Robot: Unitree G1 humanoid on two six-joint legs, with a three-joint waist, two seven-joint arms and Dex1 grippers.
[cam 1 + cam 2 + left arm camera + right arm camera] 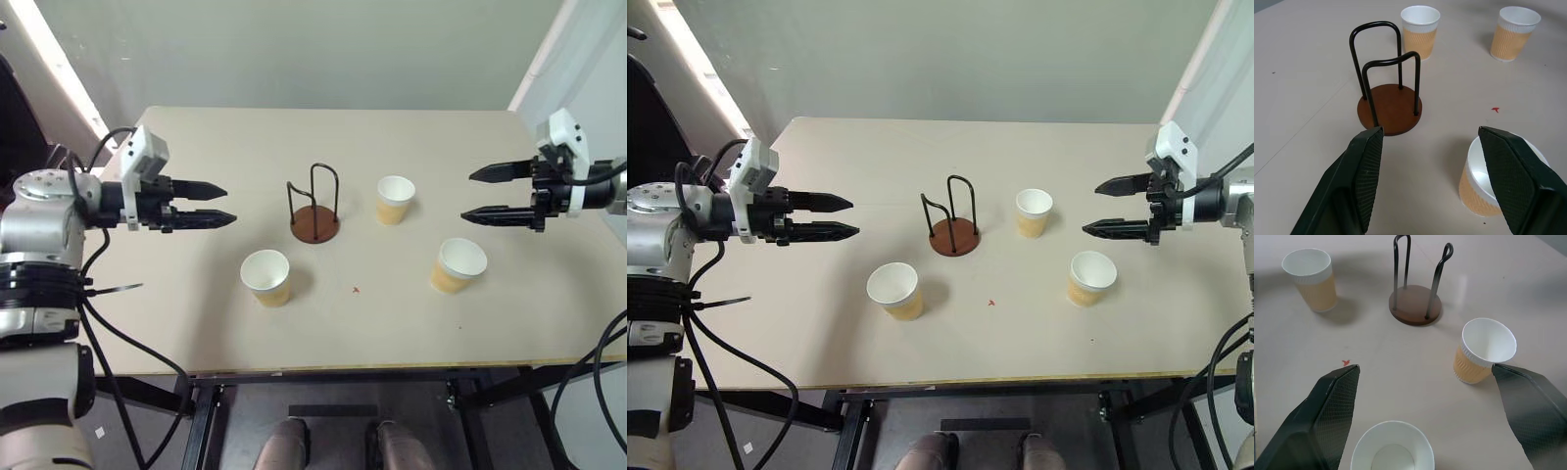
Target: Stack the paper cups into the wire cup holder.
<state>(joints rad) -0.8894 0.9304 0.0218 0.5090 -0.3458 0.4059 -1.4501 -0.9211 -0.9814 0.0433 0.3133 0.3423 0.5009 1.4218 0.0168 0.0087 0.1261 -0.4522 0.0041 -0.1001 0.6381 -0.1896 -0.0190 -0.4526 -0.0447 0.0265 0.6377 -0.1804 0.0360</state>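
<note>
On the table (196, 333), three paper cups (266, 277) surround the seemingly empty wire cup holder (314, 223).

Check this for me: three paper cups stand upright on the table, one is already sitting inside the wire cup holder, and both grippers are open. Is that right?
Not quite. The wire cup holder is empty, as the left wrist view shows. All three paper cups stand upright on the table, apart from it. The left gripper and right gripper are open.

Light: bright, even, overhead | Shadows: soft, short beside paper cups (266, 276) | Glare: bright strip upper left | Focus: sharp
</note>
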